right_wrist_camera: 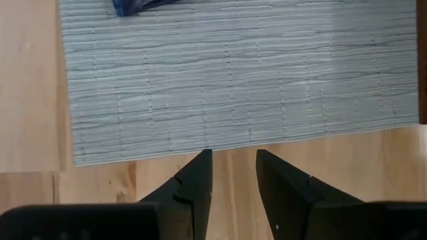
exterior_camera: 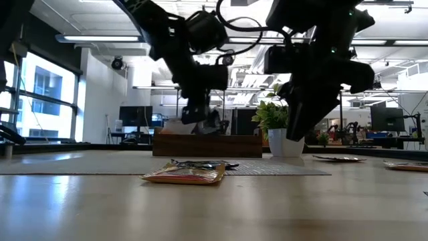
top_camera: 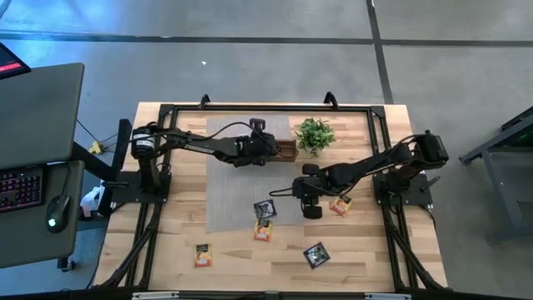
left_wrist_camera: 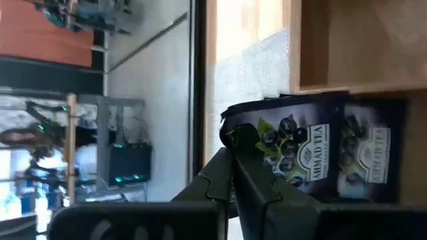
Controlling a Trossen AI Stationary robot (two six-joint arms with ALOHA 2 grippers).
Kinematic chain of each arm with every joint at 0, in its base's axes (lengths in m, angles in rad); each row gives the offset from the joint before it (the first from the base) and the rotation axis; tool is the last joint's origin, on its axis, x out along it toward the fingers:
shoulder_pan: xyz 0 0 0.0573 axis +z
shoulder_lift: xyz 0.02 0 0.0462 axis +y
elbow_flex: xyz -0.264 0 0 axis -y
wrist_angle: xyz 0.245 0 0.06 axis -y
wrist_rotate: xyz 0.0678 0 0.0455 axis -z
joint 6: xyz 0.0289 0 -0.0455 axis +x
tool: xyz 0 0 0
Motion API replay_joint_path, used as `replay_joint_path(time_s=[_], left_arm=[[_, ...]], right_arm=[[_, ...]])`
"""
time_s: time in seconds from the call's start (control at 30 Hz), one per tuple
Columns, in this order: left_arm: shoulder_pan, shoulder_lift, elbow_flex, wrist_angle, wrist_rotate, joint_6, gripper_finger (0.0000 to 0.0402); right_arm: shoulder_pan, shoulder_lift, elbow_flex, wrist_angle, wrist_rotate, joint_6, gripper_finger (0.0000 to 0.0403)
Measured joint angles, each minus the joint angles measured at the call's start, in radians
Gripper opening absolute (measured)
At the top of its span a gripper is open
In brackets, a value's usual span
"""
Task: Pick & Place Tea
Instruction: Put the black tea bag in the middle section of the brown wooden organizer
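- While it hovers at the wooden tray (top_camera: 286,151) in the upper middle, the left gripper (left_wrist_camera: 232,175) is clamped on a black tea sachet (left_wrist_camera: 288,148).
- Centre frame, the right gripper (right_wrist_camera: 233,177) hangs fingers apart over the grey mat's (right_wrist_camera: 253,73) edge.
- Other sachets (top_camera: 265,208) lie scattered lower down the table (top_camera: 166,250).

The woven mat (top_camera: 237,179) is laid on the tabletop (top_camera: 179,229); at the mat's far edge the wooden tray (top_camera: 285,151) is set, with the potted plant (top_camera: 315,134) just right of it; two tea sachets (top_camera: 265,209) (top_camera: 264,230) are found at the mat's near right corner; three more (top_camera: 202,255) (top_camera: 316,255) (top_camera: 340,205) lie off the mat, one nearer and to the left, two to the right.
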Motion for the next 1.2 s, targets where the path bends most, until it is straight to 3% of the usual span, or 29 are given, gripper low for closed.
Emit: replay_joint_path(time_s=[0.13,0.33,0.53,0.63,0.87,1.07,1.2], left_arm=[[-0.001,0.006,0.012,-0.066,0.008,0.011,0.004],[-0.007,0.003,0.017,-0.084,0.026,-0.002,0.0116],[-0.045,-0.009,0.049,-0.149,-0.09,-0.056,0.0166],[-0.063,-0.021,0.13,-0.298,-0.098,-0.177,0.0169],[-0.038,-0.1,0.285,-0.805,0.085,-0.472,0.0154],[0.008,-0.239,0.279,-0.985,0.144,-0.576,0.0134],[0.02,-0.391,0.193,-0.997,0.222,-0.618,0.0122]], right_arm=[[0.006,0.0,0.0,0.001,0.0,-0.001,0.0113],[0.006,0.0,0.0,0.009,0.0,-0.001,0.0113],[0.006,0.0,0.0,0.009,0.0,-0.001,0.0113],[0.006,0.0,0.0,0.009,0.014,0.005,0.0113],[0.006,-0.046,0.001,-0.06,0.034,0.056,0.0113],[0.018,-0.15,0.001,-0.13,0.134,0.047,0.0113],[0.019,-0.231,-0.071,-0.02,0.079,-0.012,0.0113]])
